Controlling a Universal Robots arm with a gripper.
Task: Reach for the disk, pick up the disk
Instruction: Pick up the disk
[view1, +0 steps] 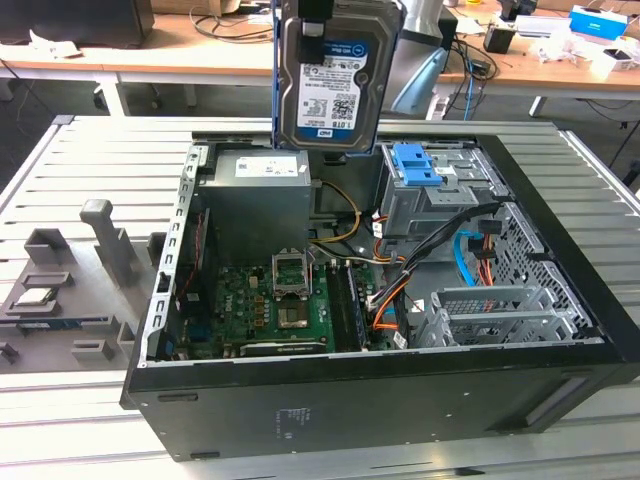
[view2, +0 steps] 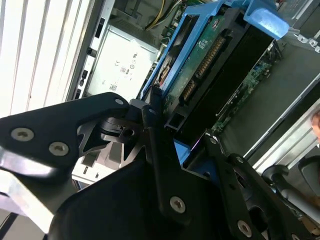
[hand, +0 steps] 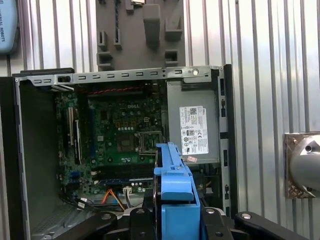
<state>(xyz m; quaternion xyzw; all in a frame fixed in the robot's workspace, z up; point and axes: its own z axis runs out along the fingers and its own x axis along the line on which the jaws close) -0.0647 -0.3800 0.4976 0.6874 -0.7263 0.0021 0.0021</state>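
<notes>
The disk (view1: 335, 80) hangs upright in the air above the back of the open computer case (view1: 350, 410), its white-and-blue label facing the exterior view. A blue rail frame runs along its edges. My gripper (view1: 318, 18) grips it from above, at its upper edge. In the second wrist view the black fingers (view2: 150, 131) press on both sides of the disk (view2: 210, 55), whose green circuit board shows. In the first wrist view the disk's blue rail (hand: 175, 192) sticks out between the fingers of my gripper (hand: 175, 222), over the case.
Inside the case lie a grey power supply (view1: 255, 200), a green motherboard (view1: 270, 300) and a silver drive cage with a blue latch plate (view1: 420, 165). A grey fixture (view1: 90, 250) with a small chip (view1: 32, 297) sits on the slatted metal table (view1: 90, 160). Cluttered desks stand behind.
</notes>
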